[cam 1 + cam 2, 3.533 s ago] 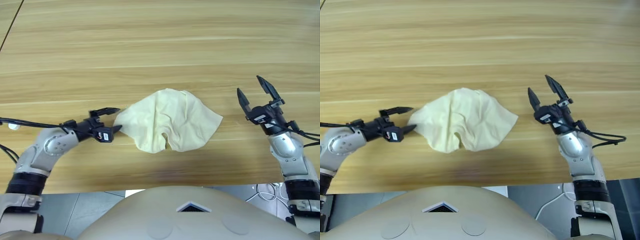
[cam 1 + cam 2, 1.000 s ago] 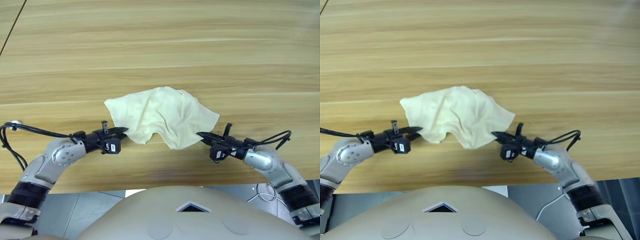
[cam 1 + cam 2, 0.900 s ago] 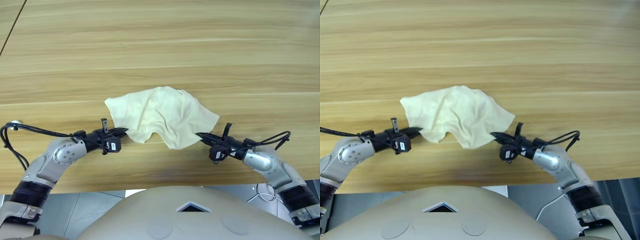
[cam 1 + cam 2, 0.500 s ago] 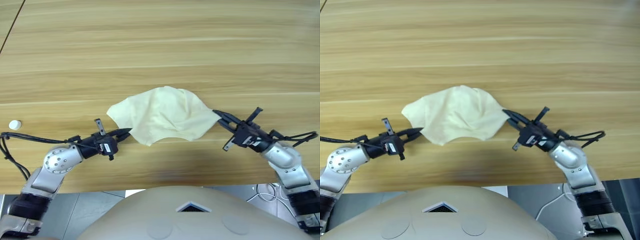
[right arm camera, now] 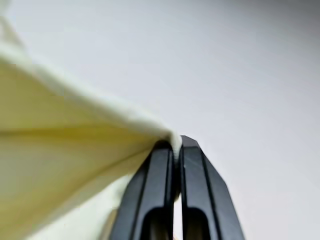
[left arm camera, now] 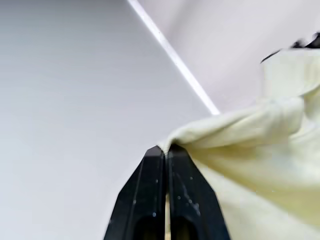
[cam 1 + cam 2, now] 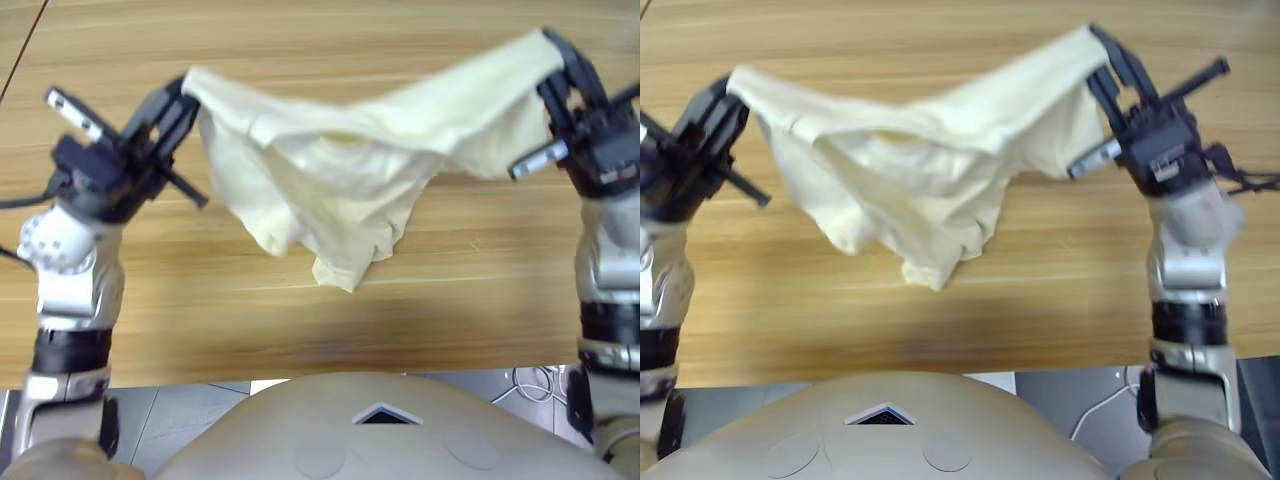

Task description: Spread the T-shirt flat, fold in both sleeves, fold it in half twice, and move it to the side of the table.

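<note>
While T-shirt (image 7: 340, 170) hangs sagging between left gripper (image 7: 183, 92) and right gripper (image 7: 556, 52), each clenched on cloth edge: pull taut, lower evenly, hanging end first, onto counter (image 7: 470, 300).

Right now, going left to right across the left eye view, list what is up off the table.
left gripper, pinching one corner → pale yellow T-shirt, hanging stretched between both grippers → right gripper, pinching the other corner.
</note>
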Motion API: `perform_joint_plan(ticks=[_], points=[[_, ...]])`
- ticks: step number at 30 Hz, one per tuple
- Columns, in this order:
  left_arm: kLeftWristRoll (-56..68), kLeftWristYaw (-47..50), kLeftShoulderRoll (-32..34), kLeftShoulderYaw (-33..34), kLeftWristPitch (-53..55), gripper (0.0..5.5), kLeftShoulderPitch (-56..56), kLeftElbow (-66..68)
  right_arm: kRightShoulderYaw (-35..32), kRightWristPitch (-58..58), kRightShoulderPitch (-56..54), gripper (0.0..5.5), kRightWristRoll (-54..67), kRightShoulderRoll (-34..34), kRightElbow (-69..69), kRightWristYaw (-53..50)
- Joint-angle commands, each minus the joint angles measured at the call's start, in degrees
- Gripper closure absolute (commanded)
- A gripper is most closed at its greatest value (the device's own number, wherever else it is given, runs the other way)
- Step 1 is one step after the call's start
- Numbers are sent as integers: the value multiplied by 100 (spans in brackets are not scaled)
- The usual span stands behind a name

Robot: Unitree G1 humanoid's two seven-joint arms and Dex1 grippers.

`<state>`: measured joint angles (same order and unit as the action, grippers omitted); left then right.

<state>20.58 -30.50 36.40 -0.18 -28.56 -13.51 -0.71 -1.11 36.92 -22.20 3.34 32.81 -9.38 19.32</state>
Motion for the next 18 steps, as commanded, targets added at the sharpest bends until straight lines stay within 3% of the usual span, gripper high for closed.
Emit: perform_joint_plan(ticks=[1, 4, 8, 13, 16, 18], points=[[-2653, 2632, -1116, -1051, 1034, 548, -4695, 5415, 1023, -1913, -4539, 550, -2367, -896, -5181, -3612], [-3370, 4295, -1174, -1294, 1177, 548, -6349, 6576, 803, -2309, -5621, 550, -2398, -843, -5926, -5201], [-3984, 5106, -894, -1565, 883, 548, -6618, 6992, 1100, -1666, -5697, 550, -2860, -738, -5972, -5977], [-4105, 4521, -796, -1557, 122, 548, -4830, 7557, 1512, -568, -4332, 550, -3069, -682, -6365, -4752], [-3667, 3297, -829, -1292, -966, 548, -3524, 7443, 1536, 208, -3179, 550, -2830, -536, -6326, -3575], [-3579, 2059, -735, -1580, -2099, 548, -2338, 7088, 1474, 1116, -2053, 550, -2341, -415, -6018, -2271]])
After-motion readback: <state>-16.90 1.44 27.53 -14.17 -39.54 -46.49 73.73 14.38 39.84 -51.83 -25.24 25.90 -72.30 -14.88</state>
